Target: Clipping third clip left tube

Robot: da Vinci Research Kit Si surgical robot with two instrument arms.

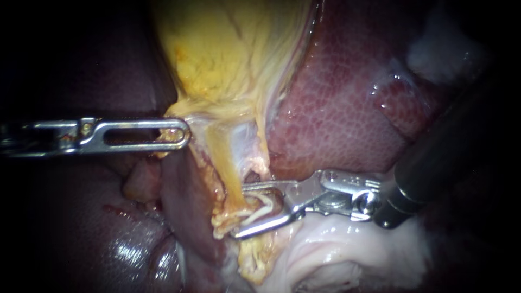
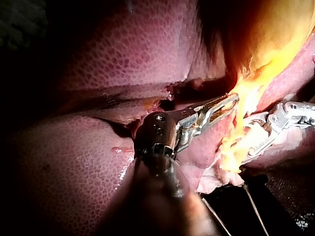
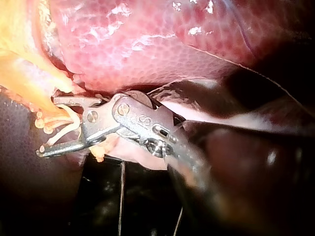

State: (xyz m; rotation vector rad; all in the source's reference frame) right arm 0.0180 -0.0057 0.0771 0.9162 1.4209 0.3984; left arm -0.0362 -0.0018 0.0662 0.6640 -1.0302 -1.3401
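The pale yellow tube (image 1: 230, 179) lies between the right instrument's (image 1: 240, 210) gaping metal jaws, a white clip (image 1: 266, 209) there too, while the level left instrument (image 1: 184, 134) clamps the yellow gallbladder (image 1: 228, 54).

In the endoscope view, the left instrument (image 1: 184, 134) is cut off by the left edge. The dark shaft of the right instrument (image 1: 241, 211) is lost in shadow toward the right. The top of the gallbladder (image 1: 228, 49) is cropped by the upper edge. Between the right instrument's parted jaws, the tube (image 1: 230, 179) is tangled with pale strands (image 1: 263, 210); whether these are clips cannot be told. In the left wrist view the gallbladder is washed out by glare. In both wrist views the near shafts are blurred.
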